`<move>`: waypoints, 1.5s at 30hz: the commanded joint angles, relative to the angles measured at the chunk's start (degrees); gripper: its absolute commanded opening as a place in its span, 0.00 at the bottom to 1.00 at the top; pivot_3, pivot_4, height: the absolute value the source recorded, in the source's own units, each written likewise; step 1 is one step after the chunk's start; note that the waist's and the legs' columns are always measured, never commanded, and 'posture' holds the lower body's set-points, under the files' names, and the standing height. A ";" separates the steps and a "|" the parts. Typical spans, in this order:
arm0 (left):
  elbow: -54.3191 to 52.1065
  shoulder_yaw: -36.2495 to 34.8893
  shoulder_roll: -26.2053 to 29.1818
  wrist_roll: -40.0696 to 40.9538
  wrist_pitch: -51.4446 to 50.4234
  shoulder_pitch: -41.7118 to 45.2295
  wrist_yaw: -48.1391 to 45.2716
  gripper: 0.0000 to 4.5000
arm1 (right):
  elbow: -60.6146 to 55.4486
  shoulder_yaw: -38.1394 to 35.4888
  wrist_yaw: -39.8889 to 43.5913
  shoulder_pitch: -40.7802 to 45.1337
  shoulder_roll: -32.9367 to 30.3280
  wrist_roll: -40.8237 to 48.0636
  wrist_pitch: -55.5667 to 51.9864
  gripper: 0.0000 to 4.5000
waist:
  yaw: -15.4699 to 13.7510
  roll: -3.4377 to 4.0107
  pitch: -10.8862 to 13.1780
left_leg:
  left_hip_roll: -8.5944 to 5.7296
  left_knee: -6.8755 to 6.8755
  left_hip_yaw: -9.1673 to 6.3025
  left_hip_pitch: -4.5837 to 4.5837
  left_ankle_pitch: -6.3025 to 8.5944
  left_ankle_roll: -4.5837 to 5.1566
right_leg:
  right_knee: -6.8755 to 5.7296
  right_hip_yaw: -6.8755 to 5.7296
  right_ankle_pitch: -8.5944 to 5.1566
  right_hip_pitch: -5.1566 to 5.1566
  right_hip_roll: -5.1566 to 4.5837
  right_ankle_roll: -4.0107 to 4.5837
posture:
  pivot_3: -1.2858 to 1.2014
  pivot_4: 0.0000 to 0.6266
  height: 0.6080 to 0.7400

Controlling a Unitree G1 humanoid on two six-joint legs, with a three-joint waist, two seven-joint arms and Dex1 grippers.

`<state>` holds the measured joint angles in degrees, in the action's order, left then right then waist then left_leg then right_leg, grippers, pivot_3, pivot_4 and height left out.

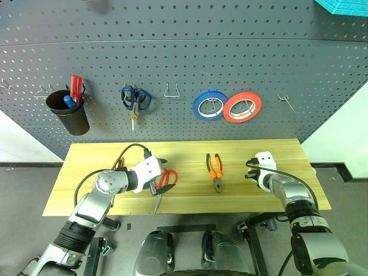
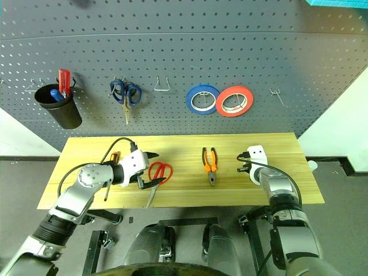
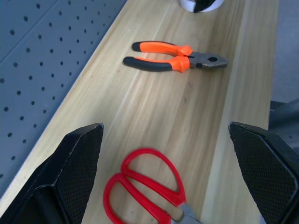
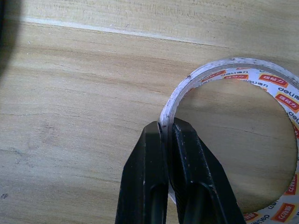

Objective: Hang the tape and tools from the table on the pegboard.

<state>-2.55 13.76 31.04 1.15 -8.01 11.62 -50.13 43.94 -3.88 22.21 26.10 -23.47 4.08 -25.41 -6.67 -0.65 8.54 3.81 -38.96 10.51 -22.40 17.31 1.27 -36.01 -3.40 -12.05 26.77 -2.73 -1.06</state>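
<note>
My right gripper [image 4: 167,125] is shut on the wall of the tape [image 4: 261,77], a cream-white ring lying flat on the table [image 1: 276,146], with one finger inside the ring and one outside. It sits at the table's right end [image 1: 256,171]. Red-handled scissors [image 1: 167,178] lie left of centre. My left gripper [image 1: 160,174] is open, its fingers [image 3: 79,158] well above the scissor handles [image 3: 145,186] without touching them. Pliers [image 1: 214,169] with orange-and-black handles lie in the middle, between the two grippers. The pegboard [image 1: 184,52] rises behind the table.
On the pegboard hang blue-handled scissors [image 1: 135,99], a blue roll [image 1: 210,105], a red-orange roll [image 1: 242,107] and a black cup [image 1: 69,112] holding a red-handled tool. Bare wire hooks [image 1: 172,91] [image 1: 284,100] stand between and right of them.
</note>
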 commanded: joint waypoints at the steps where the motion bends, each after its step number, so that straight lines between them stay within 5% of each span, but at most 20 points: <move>1: -1.07 -0.97 -0.07 1.07 0.38 0.91 -0.10 1.00 | -0.71 -1.26 -0.43 0.01 0.14 0.60 0.32 0.01 | 0.00 0.00 0.00 | 0.00 0.01 0.00 -0.01 0.00 0.00 | 0.01 0.00 0.00 0.01 0.00 0.00 | 0.65 0.26 0.93; 7: -1.31 -0.82 -0.60 2.49 2.16 1.35 -1.12 1.00 | -7.89 -1.57 0.29 -2.86 -0.72 1.32 -0.95 0.01 | -0.11 0.04 0.05 | 0.00 0.02 0.00 -0.08 0.00 0.00 | 0.01 0.00 0.00 0.07 0.00 -0.01 | 0.65 0.25 0.93; 24: -1.24 -3.33 -5.23 10.18 7.10 1.30 -3.12 1.00 | -57.42 -13.83 1.97 -24.25 -4.35 12.96 -19.10 0.01 | -0.26 0.03 0.04 | -0.02 -0.06 -0.17 -0.85 -0.01 0.01 | 0.07 -0.16 -0.01 0.65 0.02 -0.11 | 0.63 0.21 0.93; 34: -0.76 -3.88 -9.20 14.35 12.11 0.11 -4.23 1.00 | -64.20 -25.25 0.33 -25.64 -0.29 20.69 -10.44 0.01 | -0.22 0.02 0.03 | -0.06 -0.11 -0.35 -0.86 -0.01 0.02 | 0.10 -0.35 0.03 0.55 0.12 -0.17 | 0.63 0.20 0.93; 45: -1.59 -5.10 -12.31 18.38 12.44 -0.50 -4.22 1.00 | -65.63 -27.60 -1.58 -23.53 0.78 25.28 -4.01 0.01 | -0.12 0.03 0.03 | -0.09 -0.19 -0.44 -0.86 -0.02 0.03 | 0.08 -0.40 0.05 0.46 0.11 -0.19 | 0.62 0.20 0.93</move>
<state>-2.39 9.96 18.94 18.23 3.27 11.07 -54.62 -18.36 -29.28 20.75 1.36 -22.99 27.44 -32.18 -6.79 -0.63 8.57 3.72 -39.15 10.06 -23.26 17.28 1.30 -35.94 -3.81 -12.01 27.22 -2.62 -1.25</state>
